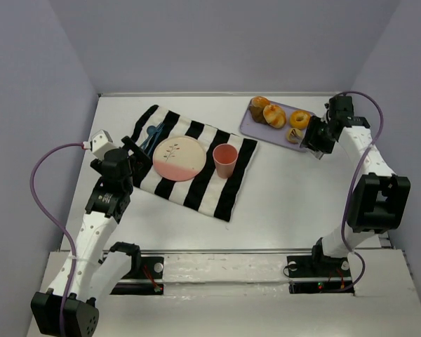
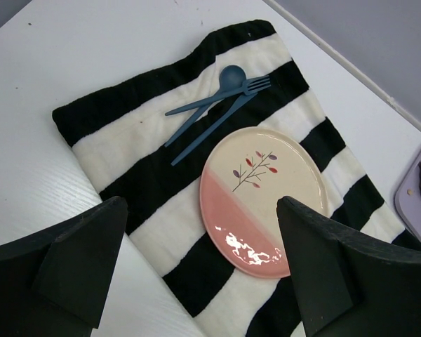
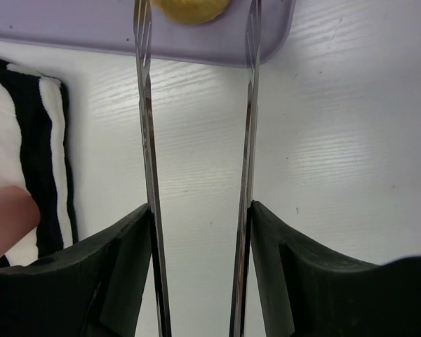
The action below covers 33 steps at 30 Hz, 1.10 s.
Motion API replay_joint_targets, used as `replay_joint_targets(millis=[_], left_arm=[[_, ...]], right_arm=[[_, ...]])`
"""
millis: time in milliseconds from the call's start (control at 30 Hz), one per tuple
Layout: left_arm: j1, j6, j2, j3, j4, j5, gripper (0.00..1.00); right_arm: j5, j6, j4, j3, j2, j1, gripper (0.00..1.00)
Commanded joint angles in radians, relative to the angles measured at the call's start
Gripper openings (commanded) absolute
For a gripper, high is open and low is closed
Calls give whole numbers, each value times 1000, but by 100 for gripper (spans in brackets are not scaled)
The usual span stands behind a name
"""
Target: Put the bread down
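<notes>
The bread (image 3: 189,8) is a small pale-yellow bun at the near end of the lilac tray (image 3: 70,31); in the top view the bread (image 1: 293,135) lies closest to my right arm. My right gripper (image 3: 200,207) is shut on a pair of metal tongs (image 3: 146,140). The tongs' two arms stand spread, with their tips on either side of the bread. My left gripper (image 2: 200,207) hangs open and empty over the striped cloth, near the pink-and-cream plate (image 2: 263,196).
The tray (image 1: 256,128) also holds an orange ring doughnut (image 1: 299,119) and two larger golden buns (image 1: 266,111). A pink cup (image 1: 224,160) stands on the black-and-white cloth (image 1: 196,186) beside the plate (image 1: 178,157). Blue cutlery (image 2: 214,102) lies behind the plate.
</notes>
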Motion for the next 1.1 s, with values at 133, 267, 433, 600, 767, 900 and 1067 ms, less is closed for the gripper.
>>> replay_joint_targets(millis=[133,267,433,600,767,900,1067], left_arm=[[3,-12,-10,19,31,-31,99],[3,-13,-10,20,29,-31,99],[3,-12,-12,20,31,-30,99],[3,-15,-15,19,26,-36,99],[3,-15,-18,19,28,-38,99],[3,-16,-16,19,25,-36,99],[3,-21,-10,25,25,-10,99]], right_arm=[[46,-35,-20,76,38,21,62],[55,-43,-18,102,78,21,62],[71,-64,-17,154,142,32,62],[31,-81,-17,194,203,41,63],[29,-74,1,211,217,50,42],[25,-63,14,187,159,50,28],[-17,-55,32,144,-9,50,22]])
